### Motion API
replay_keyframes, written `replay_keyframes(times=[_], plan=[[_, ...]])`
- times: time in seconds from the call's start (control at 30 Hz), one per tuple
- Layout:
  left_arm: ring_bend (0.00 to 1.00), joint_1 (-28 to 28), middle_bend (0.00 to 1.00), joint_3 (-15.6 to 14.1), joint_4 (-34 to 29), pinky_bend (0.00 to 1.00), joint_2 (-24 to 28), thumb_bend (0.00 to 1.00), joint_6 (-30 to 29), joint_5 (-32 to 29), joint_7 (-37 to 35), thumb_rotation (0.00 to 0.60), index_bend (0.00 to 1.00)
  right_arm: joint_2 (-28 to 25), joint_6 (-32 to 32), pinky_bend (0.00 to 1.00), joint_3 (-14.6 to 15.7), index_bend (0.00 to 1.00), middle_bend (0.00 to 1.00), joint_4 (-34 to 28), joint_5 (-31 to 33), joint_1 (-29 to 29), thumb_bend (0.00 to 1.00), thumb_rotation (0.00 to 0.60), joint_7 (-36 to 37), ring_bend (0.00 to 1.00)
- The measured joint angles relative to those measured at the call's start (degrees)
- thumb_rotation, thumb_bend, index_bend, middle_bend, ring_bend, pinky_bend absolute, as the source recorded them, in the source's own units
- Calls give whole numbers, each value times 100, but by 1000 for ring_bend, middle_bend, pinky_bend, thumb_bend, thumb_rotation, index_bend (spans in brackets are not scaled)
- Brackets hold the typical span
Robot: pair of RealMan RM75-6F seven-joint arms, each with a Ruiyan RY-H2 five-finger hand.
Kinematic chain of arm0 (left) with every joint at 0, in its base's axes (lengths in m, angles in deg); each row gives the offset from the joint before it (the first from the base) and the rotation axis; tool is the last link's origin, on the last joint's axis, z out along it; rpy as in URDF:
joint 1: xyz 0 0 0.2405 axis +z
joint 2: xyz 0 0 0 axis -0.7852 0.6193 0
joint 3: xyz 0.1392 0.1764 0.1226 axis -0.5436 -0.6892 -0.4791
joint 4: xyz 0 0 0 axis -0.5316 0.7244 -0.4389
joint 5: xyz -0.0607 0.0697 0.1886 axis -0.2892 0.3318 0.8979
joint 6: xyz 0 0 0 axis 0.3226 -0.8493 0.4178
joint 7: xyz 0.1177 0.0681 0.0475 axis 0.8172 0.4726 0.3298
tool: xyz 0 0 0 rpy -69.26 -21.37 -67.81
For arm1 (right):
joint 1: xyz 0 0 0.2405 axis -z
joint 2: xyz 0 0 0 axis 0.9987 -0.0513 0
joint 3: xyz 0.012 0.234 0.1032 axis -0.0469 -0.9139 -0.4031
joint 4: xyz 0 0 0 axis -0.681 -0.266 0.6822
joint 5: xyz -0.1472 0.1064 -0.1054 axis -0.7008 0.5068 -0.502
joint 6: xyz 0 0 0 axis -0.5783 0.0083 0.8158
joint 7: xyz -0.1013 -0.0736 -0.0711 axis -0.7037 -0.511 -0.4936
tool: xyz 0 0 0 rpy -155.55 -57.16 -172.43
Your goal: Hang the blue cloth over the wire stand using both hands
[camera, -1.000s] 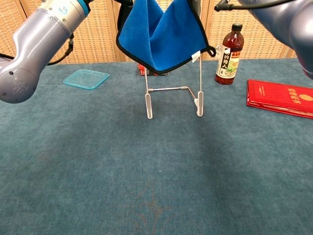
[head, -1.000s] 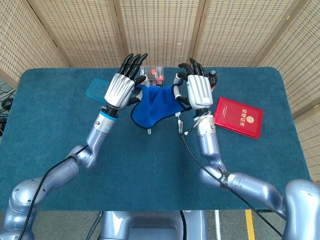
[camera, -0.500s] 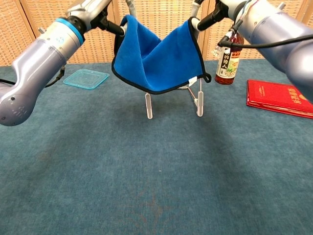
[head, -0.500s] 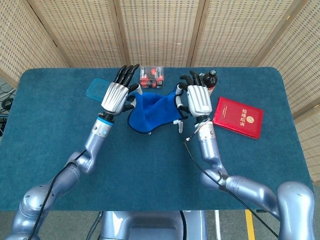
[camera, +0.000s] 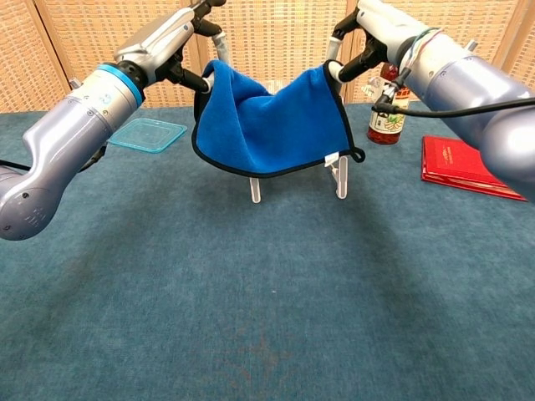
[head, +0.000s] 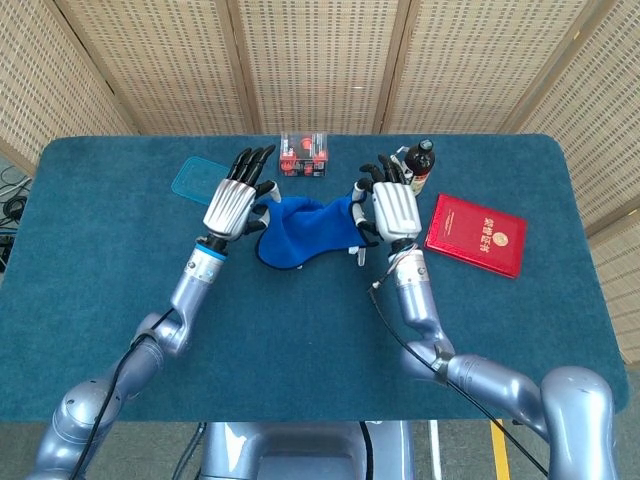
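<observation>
Left hand (camera: 180, 38) and right hand (camera: 368, 33) each pinch a top corner of the blue cloth (camera: 272, 125), sagging at six o'clock over the wire stand (camera: 338, 177).

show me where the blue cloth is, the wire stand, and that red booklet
blue cloth (camera: 272, 125), chest view, middle of the sagging front face.
wire stand (camera: 256, 189), chest view, left foot below the cloth's hem.
red booklet (head: 476, 234), head view, centre of the cover.

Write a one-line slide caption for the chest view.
Both hands, left and right, hold the blue cloth draped over the wire stand.
</observation>
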Motion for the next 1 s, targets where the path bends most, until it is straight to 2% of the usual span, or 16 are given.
replay_keyframes(times=[0.53, 1.0], plan=[[0, 46, 0, -136, 315, 0, -291, 466, 187, 6, -164, 600, 709, 130, -126, 84, 103, 654, 242, 238, -131, 61, 569, 600, 30, 50], [0, 65, 0, -153, 462, 0, -376, 464, 195, -23, -255, 600, 709, 129, -149, 84, 60, 654, 242, 302, -205, 125, 569, 600, 107, 50]])
